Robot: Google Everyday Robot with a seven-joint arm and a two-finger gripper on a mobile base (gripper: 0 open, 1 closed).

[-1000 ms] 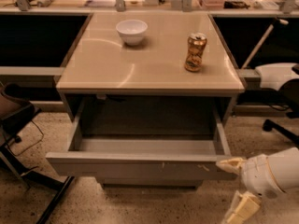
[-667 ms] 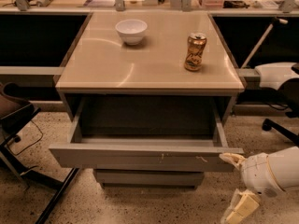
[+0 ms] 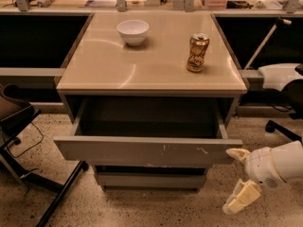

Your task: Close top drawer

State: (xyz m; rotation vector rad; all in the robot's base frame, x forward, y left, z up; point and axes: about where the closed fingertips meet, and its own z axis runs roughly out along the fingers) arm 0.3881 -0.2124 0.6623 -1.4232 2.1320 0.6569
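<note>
The top drawer [image 3: 147, 151] is a wide grey drawer pulled partly out from under the beige tabletop [image 3: 151, 65]. Its flat front has pale scuffs at centre and right, and its inside looks empty. My gripper [image 3: 239, 176] is at the lower right, with a white arm behind it. Its upper cream finger [image 3: 236, 154] is at the right end of the drawer front, at or touching the corner. The lower finger [image 3: 241, 196] hangs well below, so the jaws stand wide apart with nothing between them.
A white bowl [image 3: 133, 31] and a gold drink can [image 3: 197, 53] stand on the tabletop. A lower grey drawer front [image 3: 150, 178] sits under the top drawer. A dark chair [image 3: 16, 122] stands at the left, and a white chair part [image 3: 279, 74] at the right.
The top drawer has slid inward and sticks out less than before. My gripper has moved with it, staying at its right front corner.
</note>
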